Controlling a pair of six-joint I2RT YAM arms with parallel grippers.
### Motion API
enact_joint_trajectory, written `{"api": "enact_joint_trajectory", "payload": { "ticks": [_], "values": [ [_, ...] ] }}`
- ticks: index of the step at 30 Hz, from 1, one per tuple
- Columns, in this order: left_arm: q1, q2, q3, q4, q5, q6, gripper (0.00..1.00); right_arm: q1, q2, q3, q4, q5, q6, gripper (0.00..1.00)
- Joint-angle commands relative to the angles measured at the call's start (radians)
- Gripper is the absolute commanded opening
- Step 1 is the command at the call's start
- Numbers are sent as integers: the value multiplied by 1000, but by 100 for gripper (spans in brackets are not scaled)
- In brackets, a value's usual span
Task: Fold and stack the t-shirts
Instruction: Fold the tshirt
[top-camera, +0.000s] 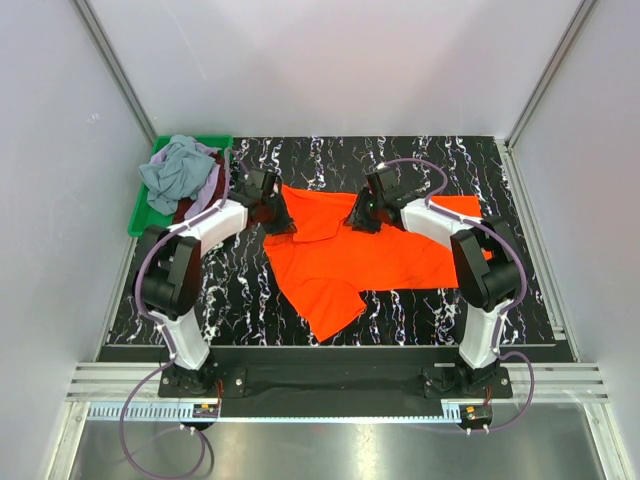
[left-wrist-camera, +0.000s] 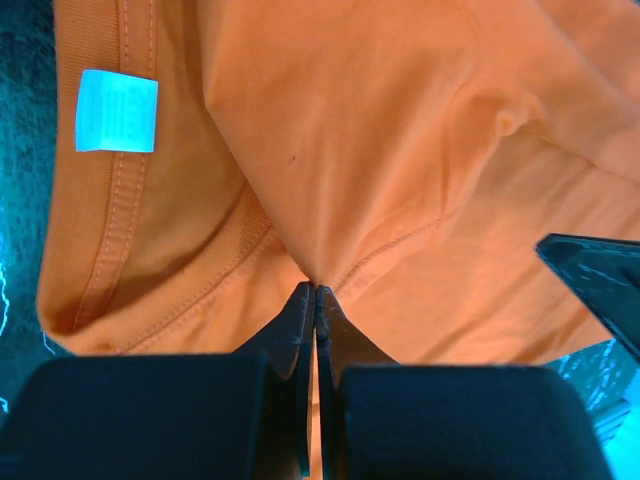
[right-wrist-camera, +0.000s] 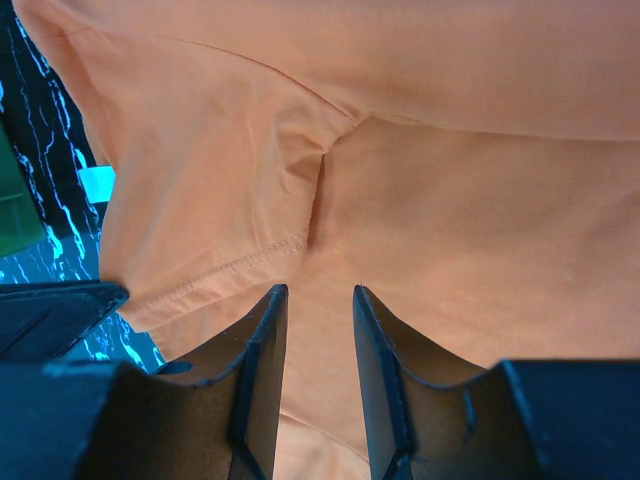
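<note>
Under left claw, t-shirt, collar half-hidden.

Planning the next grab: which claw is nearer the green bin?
Left. The left claw is just right of the bin, pinching the orange shirt; the right claw is farther right across the shirt.

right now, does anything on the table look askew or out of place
The orange t-shirt lies skewed and rumpled, one end trailing toward the near edge. More shirts are heaped loosely in the green bin, spilling over its rim. Nothing looks damaged.
</note>
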Motion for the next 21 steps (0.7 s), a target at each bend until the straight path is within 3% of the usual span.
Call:
{"api": "enact_joint_trajectory", "payload": {
  "ticks": [1,9,21],
  "values": [
    [19,-49,30,-14,2,-29,0,21,-1,21,61,-23,4,40],
    [101,-64,-18,14,59,-43,0,46,39,22,107,-69,-9,44],
    [121,-6,-1,43,91,-30,0,82,131,88,107,-40,-6,34]
  ]
}}
